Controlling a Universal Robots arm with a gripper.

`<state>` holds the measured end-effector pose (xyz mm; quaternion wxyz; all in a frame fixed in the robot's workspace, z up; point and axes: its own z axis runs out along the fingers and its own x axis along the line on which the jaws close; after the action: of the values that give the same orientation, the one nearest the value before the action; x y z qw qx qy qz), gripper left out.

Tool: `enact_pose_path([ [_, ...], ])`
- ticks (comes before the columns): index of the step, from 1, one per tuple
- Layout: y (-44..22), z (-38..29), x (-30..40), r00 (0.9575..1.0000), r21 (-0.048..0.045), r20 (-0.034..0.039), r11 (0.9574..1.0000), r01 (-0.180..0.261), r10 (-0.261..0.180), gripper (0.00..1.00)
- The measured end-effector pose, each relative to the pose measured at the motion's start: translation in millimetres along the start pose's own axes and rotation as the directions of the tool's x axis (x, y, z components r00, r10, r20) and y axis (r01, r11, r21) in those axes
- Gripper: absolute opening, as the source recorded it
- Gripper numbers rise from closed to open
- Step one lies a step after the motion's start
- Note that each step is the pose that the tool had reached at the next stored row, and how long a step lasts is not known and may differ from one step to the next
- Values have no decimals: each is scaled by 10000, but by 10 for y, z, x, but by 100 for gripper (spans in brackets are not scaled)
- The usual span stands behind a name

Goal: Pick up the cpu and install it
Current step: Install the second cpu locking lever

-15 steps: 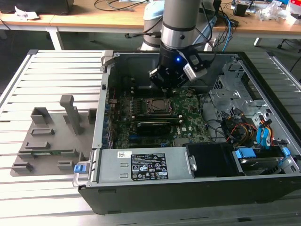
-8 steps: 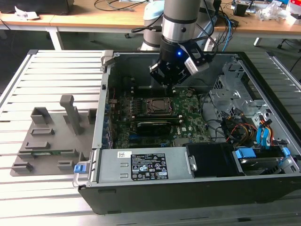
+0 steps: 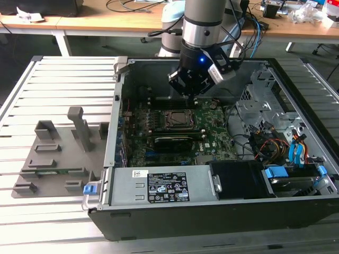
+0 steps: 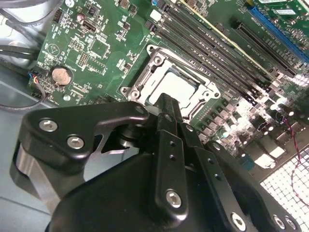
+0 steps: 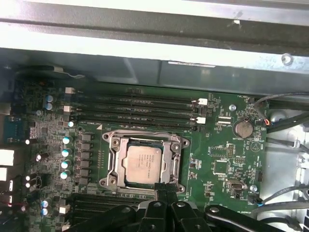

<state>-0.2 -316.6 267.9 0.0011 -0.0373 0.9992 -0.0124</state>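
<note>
Cpu (image 5: 141,163) is seen seated in socket (image 5: 112,145), directly below gripper (image 5: 163,188); gripper is held above it, apart. Fingers are closed.

Even, bright room light in the exterior view; the computer case (image 3: 212,211) interior sits in shade. In both wrist views, glare whitens the motherboard (image 4: 270,154) edge and case wall (image 5: 145,43)

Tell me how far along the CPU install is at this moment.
Looks nearly done: the cpu already lies inside the socket frame on the motherboard. The gripper hangs just above the socket's edge with nothing visibly in it. Whether the chip is fully seated or the frame latched cannot be told.
</note>
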Motion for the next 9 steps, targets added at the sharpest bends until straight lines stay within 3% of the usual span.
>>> enact_pose_path([
  [2, -33, 1, 2, 10000, -1, 0, 10000, 1, -1, 11],
  [9, -276, 8, 20, 10000, -4, 2, 10000, 1, -1, 11],
])
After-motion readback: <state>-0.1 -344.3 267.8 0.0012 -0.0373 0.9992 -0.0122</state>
